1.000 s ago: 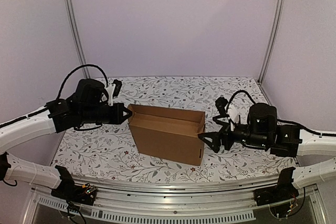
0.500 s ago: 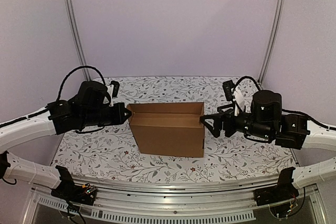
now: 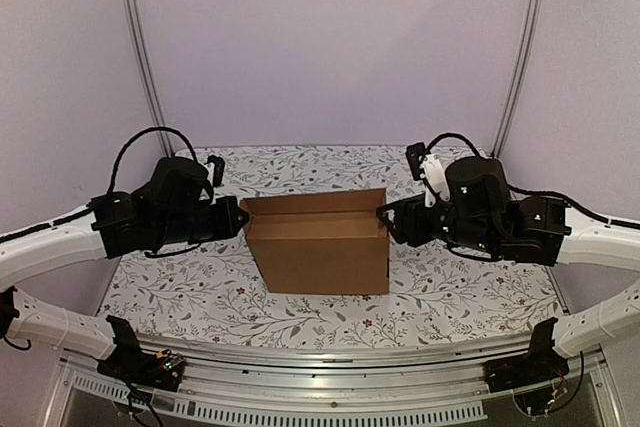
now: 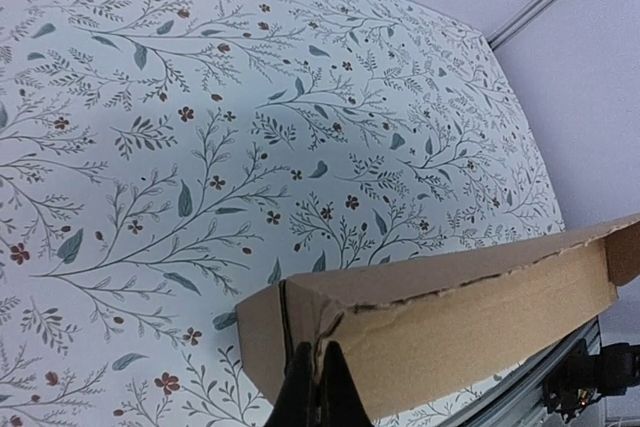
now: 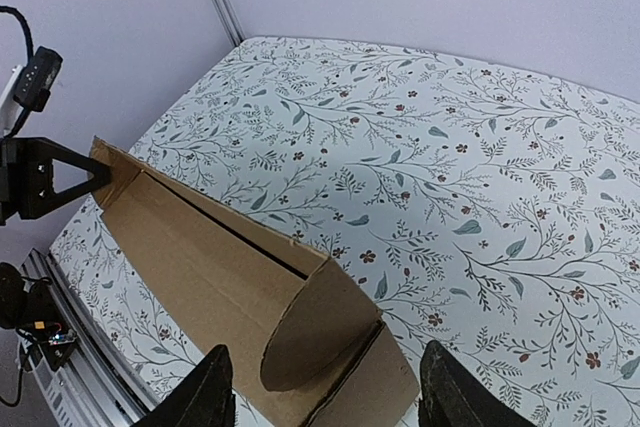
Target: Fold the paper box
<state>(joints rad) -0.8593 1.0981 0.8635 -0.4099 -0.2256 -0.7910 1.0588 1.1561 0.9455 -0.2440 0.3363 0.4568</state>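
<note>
**Left jaws clamped on the box corner, right jaws wide around the other end**

Starting nearest the arms: the paper box (image 3: 318,242) stands in the middle of the flowered tablecloth (image 3: 450,297). Its long brown front wall faces the near edge and its top is open.

Over to the left end. The left gripper (image 3: 240,217) comes in level and meets the box at its upper left corner. The left wrist camera shows it plainly: the two black fingers (image 4: 300,399) are pressed together, with the top edge of the cardboard wall pinched between them right beside the corner fold. That's a tight grip on the cardboard.

Now the right end. The right gripper (image 3: 384,219) sits at the box's upper right corner. From its own wrist camera, the fingers (image 5: 205,392) stand well apart, one either side of the box end. A rounded end flap (image 5: 315,332) curls inward in the gap between them. Whether either finger actually touches the cardboard I cannot tell from here, and nothing is clamped on this side.

Farther back, the patterned cloth runs behind the box to the lilac wall (image 3: 330,47).
</note>
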